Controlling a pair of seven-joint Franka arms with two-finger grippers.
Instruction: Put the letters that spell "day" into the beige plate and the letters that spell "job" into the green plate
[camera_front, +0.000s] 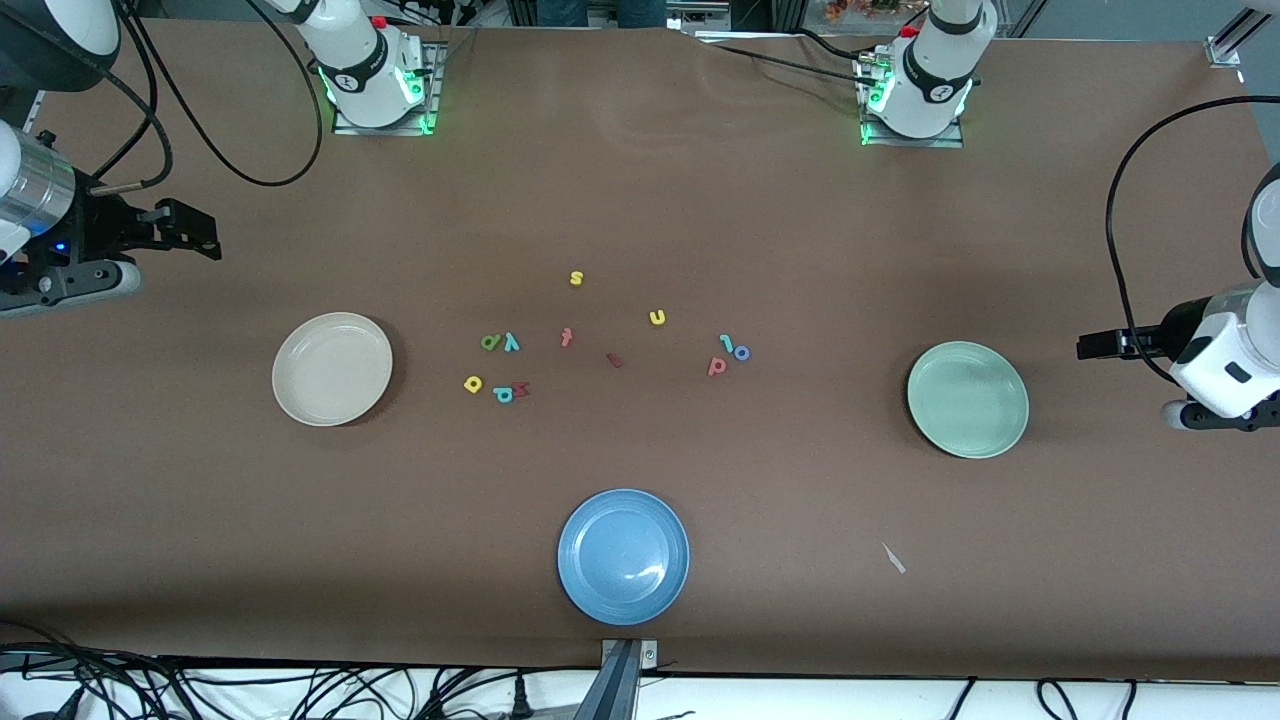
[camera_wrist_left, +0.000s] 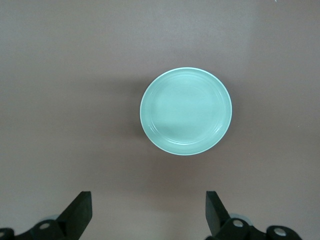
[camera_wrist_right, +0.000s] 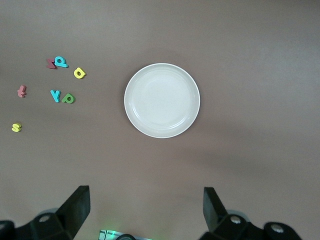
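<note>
The beige plate (camera_front: 332, 368) (camera_wrist_right: 162, 100) and the green plate (camera_front: 967, 399) (camera_wrist_left: 186, 111) both lie bare. Between them, toward the beige plate, lie the teal "d" (camera_front: 473, 384) (camera_wrist_right: 79, 73), green "a" (camera_front: 489, 342) (camera_wrist_right: 68, 98) and teal "y" (camera_front: 511, 342) (camera_wrist_right: 55, 95). Toward the green plate lie the teal "j" (camera_front: 727, 342), blue "o" (camera_front: 741, 352) and salmon "b" (camera_front: 717, 367). My right gripper (camera_wrist_right: 145, 207) hangs open and holds nothing, high up by the beige plate. My left gripper (camera_wrist_left: 149, 210) hangs open and holds nothing, high up by the green plate.
A blue plate (camera_front: 623, 556) sits near the front edge. Other letters lie among the task ones: yellow "s" (camera_front: 576, 278), yellow "u" (camera_front: 657, 317), red "t" (camera_front: 566, 338), a dark red piece (camera_front: 614, 360) and a yellow round-bowled letter (camera_front: 503, 393).
</note>
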